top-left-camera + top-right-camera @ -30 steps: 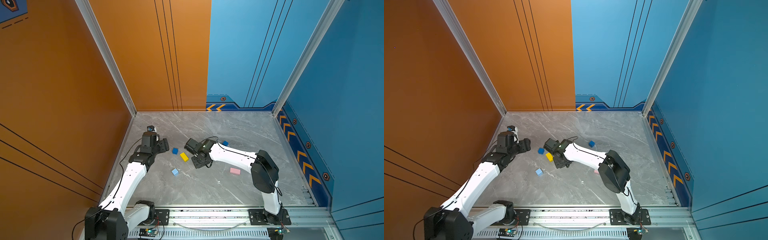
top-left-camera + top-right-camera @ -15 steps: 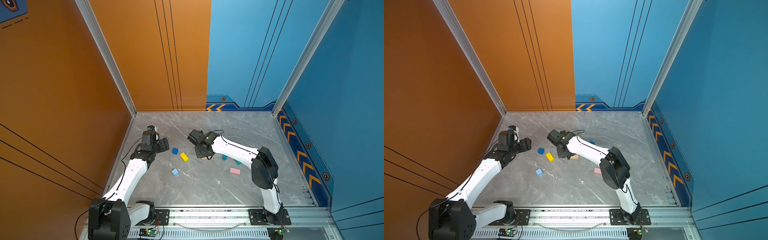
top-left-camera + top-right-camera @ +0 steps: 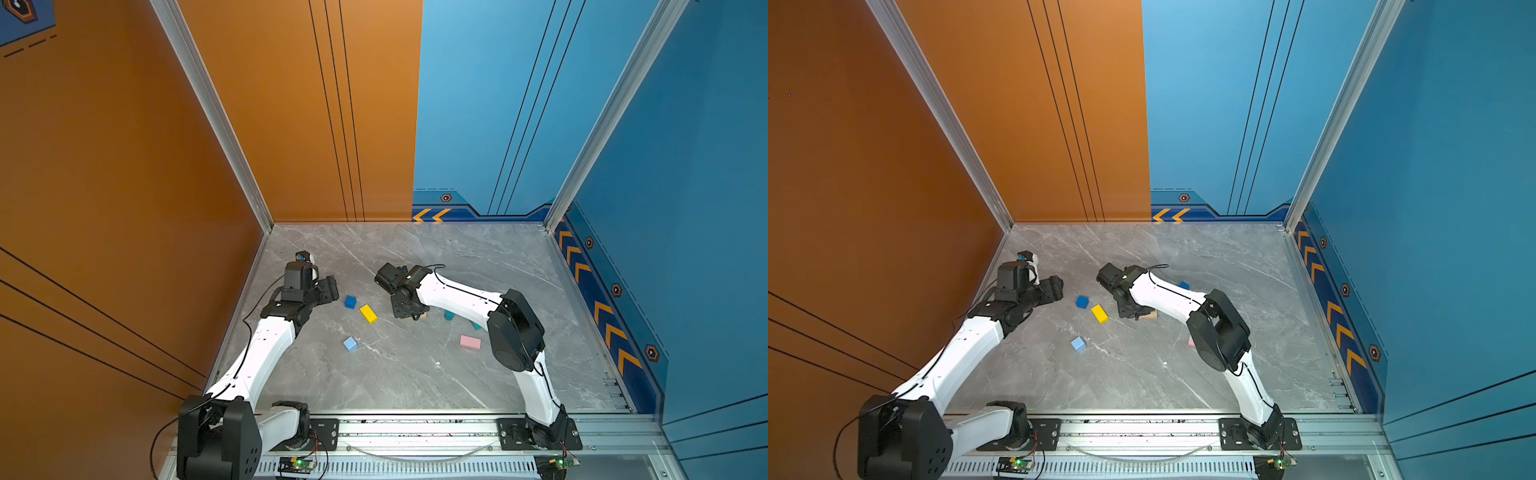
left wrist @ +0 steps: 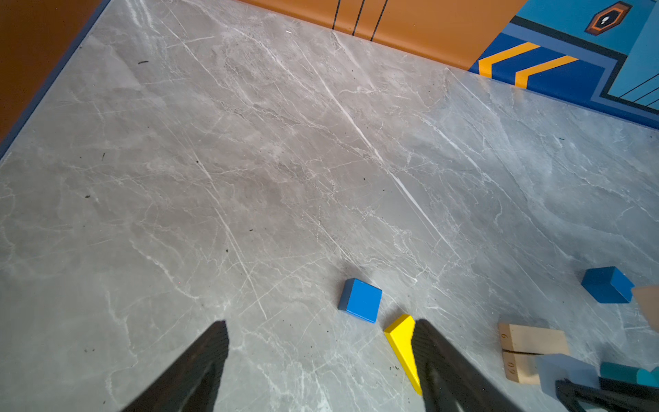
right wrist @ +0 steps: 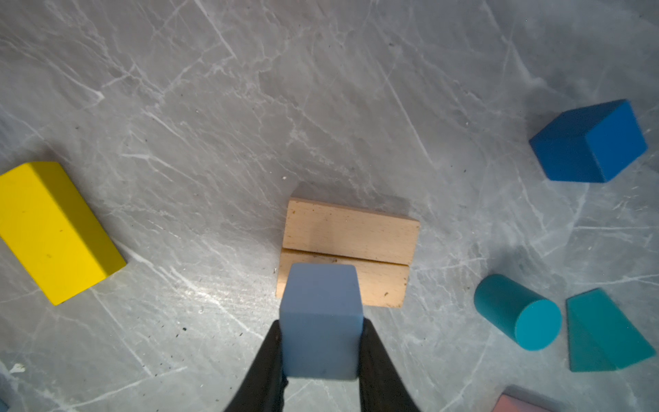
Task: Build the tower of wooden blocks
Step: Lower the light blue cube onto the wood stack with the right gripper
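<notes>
Over the last second the right gripper (image 5: 321, 330) has drifted a little to the right, away from the yellow bar (image 3: 368, 313), and now hangs over the planks (image 5: 347, 246) at the centre of the table (image 3: 415, 382). The left arm has barely shifted.

Its jaws are clamped on a light blue cube (image 5: 321, 303), which sits low in the middle of the right wrist view, over the nearer plank's left end. Whether the cube touches the wood yet cannot be told. The left gripper (image 4: 321, 326) stands spread wide and empty at the left of both top views, with a dark blue cube (image 4: 360, 299) just ahead of it.

By my reading the tower is barely begun. Only its base is down, two planks laid side by side and touching, and the first cube is about to go on. Everything else lies loose:
- the other dark blue cube (image 5: 588, 142), upper right of the right wrist view
- the cylinder (image 5: 517, 314) and prism (image 5: 602, 331), lower right of that view
- a pink slab (image 3: 470, 342), right of centre
- a second light blue cube (image 3: 350, 344), below the yellow bar
</notes>
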{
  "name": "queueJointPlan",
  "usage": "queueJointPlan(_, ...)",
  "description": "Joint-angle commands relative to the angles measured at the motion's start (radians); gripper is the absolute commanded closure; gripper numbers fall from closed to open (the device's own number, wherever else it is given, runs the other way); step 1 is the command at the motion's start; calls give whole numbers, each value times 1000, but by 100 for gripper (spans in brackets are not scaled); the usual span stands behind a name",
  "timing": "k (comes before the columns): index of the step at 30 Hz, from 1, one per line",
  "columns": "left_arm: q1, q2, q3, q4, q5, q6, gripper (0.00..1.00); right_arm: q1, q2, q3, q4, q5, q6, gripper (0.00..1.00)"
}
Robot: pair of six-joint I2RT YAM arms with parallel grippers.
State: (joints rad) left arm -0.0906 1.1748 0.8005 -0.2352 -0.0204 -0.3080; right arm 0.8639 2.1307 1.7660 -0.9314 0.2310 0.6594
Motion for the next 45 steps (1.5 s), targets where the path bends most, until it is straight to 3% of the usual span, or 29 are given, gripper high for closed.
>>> queueJointPlan(1,11,6,-6,7,17,-3,17,-12,-12,-14,14,-16,32,100)
queueJointPlan(45,20,13,-8,4,19,-3,17,-46,-1,-59,76,-72,75,98)
